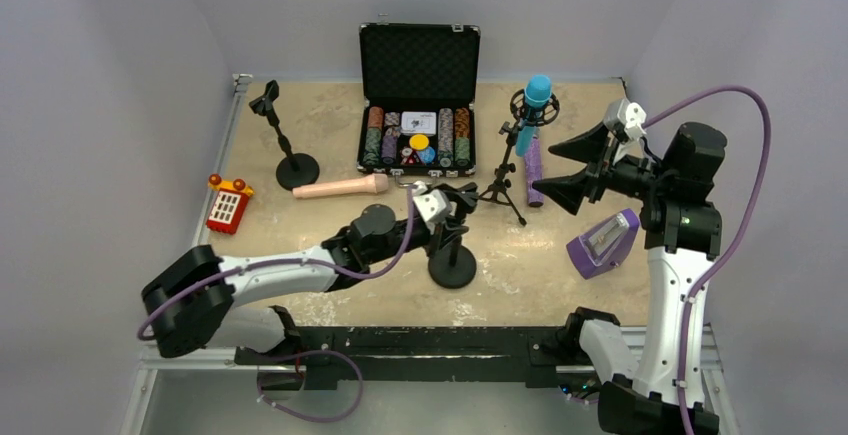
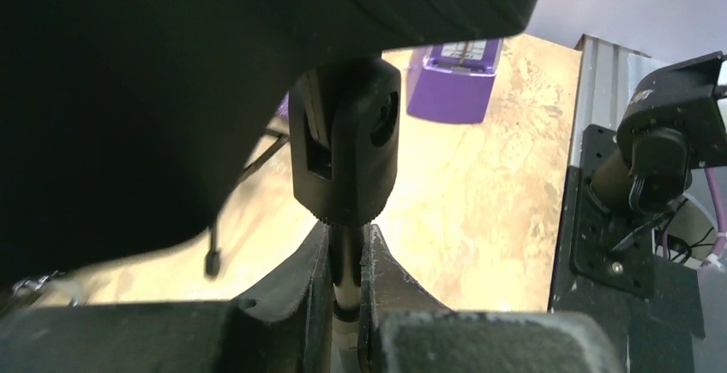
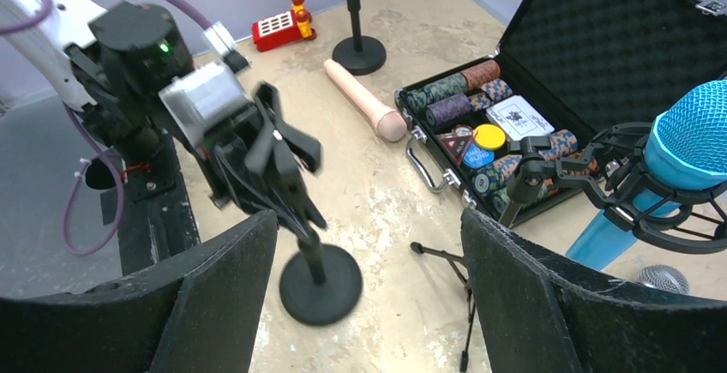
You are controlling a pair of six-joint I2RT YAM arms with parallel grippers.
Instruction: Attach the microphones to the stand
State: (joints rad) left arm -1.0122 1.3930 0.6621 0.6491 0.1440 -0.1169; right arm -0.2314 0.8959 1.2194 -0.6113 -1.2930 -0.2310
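At the far left of the surface (image 1: 540, 275) sits a red toy (image 1: 228, 205). Next to it is the far stand (image 1: 287, 150), its clip empty. The beige microphone (image 1: 340, 187) lies flat just right of that stand's base, not yet mounted.

My left hand (image 1: 443, 217) is closed tight on the stem of the near stand (image 1: 452, 267), just under its clip (image 2: 345, 154), which also holds nothing. The risk here is leverage. I grip high above a small round base, so any sideways pull could tip the stand or drag it across the surface (I cannot tell whether it is already leaning).

Behind it the case (image 1: 418, 55) stands open with its lid upright. The tray holds rows of chips (image 1: 376, 140), a deck of cards (image 1: 418, 122) and a few round buttons.

Further right, the blue microphone (image 1: 535, 105) already sits in the mount of the tripod stand (image 1: 503, 180). The purple microphone (image 1: 534, 170) lies on the surface right beside the tripod's legs.

My right hand (image 1: 570, 168) hovers close by, spread wide and holding nothing. If it reaches for the purple microphone, a finger could catch a tripod leg and topple the mounted one.

Nearest me on the right is a purple box (image 1: 603, 243) whose contents I cannot make out.
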